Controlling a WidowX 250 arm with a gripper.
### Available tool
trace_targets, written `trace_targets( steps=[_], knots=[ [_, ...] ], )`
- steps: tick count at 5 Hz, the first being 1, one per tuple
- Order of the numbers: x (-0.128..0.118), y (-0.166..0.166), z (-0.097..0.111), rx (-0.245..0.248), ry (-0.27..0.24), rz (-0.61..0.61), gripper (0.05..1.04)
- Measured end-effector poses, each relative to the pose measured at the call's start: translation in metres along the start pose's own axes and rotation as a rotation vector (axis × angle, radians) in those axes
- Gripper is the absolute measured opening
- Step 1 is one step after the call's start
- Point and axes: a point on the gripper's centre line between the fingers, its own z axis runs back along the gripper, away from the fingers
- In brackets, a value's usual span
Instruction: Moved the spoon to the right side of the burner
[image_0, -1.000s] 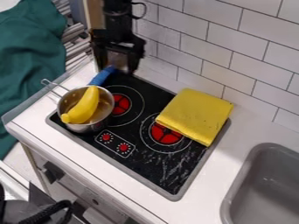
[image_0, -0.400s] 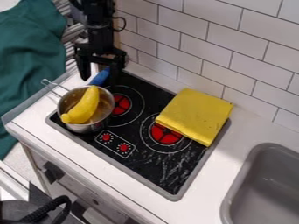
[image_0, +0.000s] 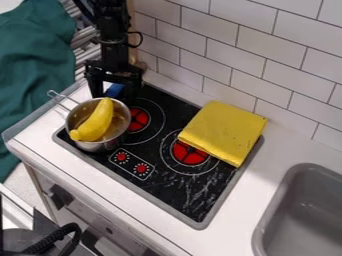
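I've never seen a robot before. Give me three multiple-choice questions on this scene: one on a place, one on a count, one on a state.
1. Where is the banana?
A. On the cloth
B. In the pot
C. In the sink

2. How many red dials show on the panel?
A. Two
B. Four
C. Six

3. How are the fingers of the end effector?
A. Pressed together
B. Closed on the banana
C. Spread apart

1: B, the banana rests inside the pot, its lower tip at the rim.
2: A, one dial sits at each end of the panel.
3: C, the blue handle shows in the gap between them.
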Motion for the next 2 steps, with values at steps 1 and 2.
trace_targets(
  steps=[1, 2],
  knots=[
    [0.0007, 0.0004, -0.0046, 0.006, 0.007, 0.005, 0.952],
    [0.0032, -0.0001, -0.0058, 0.019, -0.012, -0.004, 0.689]
  ],
)
